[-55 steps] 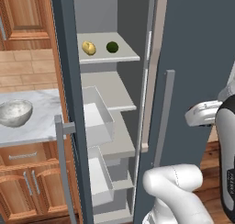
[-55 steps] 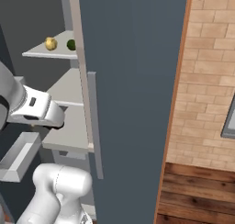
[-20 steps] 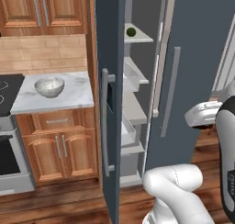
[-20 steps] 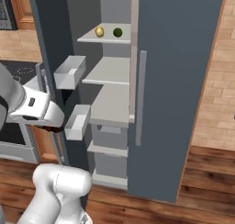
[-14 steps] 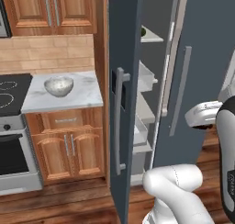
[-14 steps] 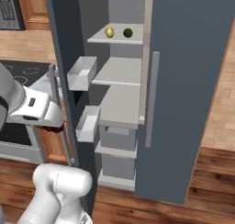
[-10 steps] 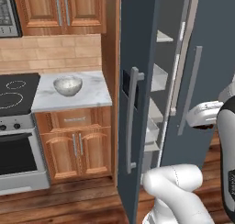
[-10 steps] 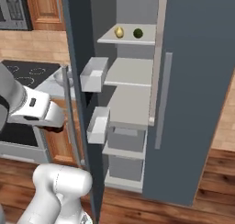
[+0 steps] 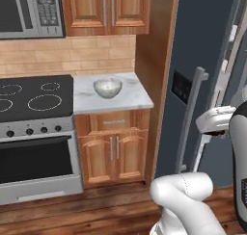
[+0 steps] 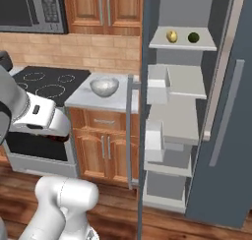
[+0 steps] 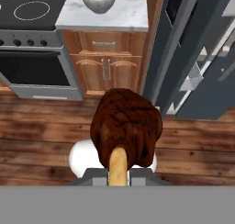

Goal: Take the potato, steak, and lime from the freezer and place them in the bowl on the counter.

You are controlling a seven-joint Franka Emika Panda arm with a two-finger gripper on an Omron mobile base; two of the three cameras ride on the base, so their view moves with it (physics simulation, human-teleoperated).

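Two items, potato (image 10: pixel 172 36) and lime (image 10: pixel 193 37), we note on the freezer (image 10: pixel 224 135) top shelf, bowl (image 9: pixel 107 87) on the tabletop (image 9: pixel 130 97), while the fingers (image 11: pixel 118 169) hold the steak (image 11: pixel 126 126) tight.

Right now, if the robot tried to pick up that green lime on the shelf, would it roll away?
Probably, if nudged. The lime looks like a smooth round ball, and it sits loose on a flat freezer shelf with no visible lip. It is small, so likely light. The potato beside it is oval, so it would likely wobble rather than roll far.
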